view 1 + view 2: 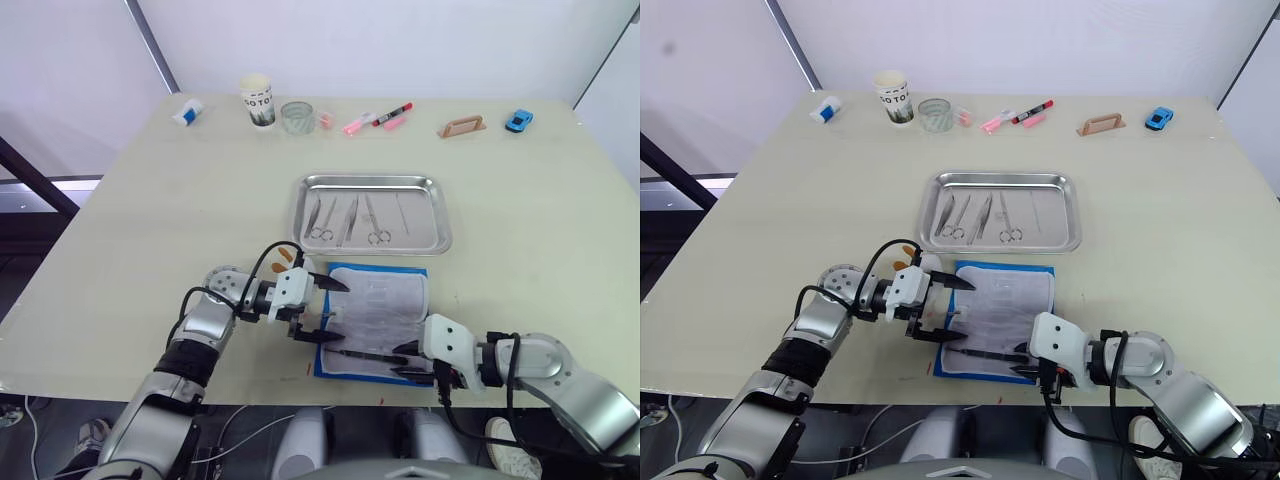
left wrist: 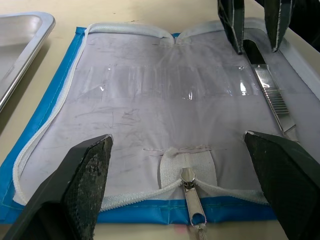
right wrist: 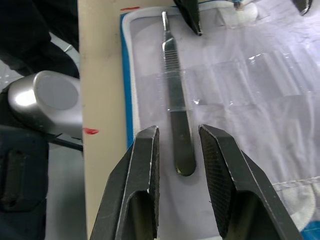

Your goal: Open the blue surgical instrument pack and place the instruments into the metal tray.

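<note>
The blue surgical instrument pack [image 1: 375,320] lies open at lower centre; keep your spread left gripper [image 1: 322,311] pinning it while the parted right gripper [image 3: 179,165] straddles the last instrument [image 3: 175,105].

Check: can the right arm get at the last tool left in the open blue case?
Probably yes. The right end effector is open and lined up on the handle end of the tool, which lies flat on the lining of the blue case. Nothing lies between them; the left end effector is off at the other end.
</note>
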You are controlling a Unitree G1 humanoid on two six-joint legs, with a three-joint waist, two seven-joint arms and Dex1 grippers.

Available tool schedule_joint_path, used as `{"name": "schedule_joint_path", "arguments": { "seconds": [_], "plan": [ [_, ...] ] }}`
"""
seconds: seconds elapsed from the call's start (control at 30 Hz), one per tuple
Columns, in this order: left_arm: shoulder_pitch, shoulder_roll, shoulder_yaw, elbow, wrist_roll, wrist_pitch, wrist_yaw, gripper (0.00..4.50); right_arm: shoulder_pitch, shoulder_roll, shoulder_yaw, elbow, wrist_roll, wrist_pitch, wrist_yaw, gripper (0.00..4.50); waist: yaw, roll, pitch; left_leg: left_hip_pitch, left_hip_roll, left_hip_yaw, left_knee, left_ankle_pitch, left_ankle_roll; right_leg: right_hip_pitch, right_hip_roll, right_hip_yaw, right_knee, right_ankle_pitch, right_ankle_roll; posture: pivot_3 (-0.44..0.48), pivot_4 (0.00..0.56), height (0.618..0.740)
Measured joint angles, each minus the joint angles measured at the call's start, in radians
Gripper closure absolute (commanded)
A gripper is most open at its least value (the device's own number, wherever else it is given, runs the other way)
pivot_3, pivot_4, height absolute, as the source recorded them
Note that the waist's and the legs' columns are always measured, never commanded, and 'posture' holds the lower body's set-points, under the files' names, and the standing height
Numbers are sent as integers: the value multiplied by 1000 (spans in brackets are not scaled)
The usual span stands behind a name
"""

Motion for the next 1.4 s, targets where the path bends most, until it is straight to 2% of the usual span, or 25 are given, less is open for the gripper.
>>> {"name": "schedule_joint_path", "arguments": {
  "seconds": [0.43, 1.33, 1.37, 1.4],
  "plan": [
    [0, 1, 0, 0, 0, 1, -1, 0, -19, 40, 51, 44, -88, -59, -6, 3188, 0, 0, 0, 0, 0, 0, 0, 0, 0, 0, 0, 0, 0, 0, 0, 0, 150, 740],
    [0, 2, 0, 3, 0, 2, 0, 0, 41, 50, 48, 35, -122, -94, -27, 3188, 0, -2, -2, 1, 0, 0, 0, 0, 0, 1, 1, 0, 0, 0, 0, 0, 150, 740],
    [-1, 2, 0, 4, 0, 2, 0, 0, 41, 50, 48, 36, -122, -94, -27, 3724, 0, -2, -2, 1, 0, 0, 0, 0, 0, 1, 1, 0, 0, 0, 0, 0, 150, 740],
    [-1, 2, 0, 4, 0, 2, 0, 0, 41, 50, 49, 37, -124, -94, -27, 4027, 0, -2, -3, 1, 0, 0, 0, 0, 0, 1, 1, 0, 0, 0, 0, 0, 150, 740]
  ]
}}
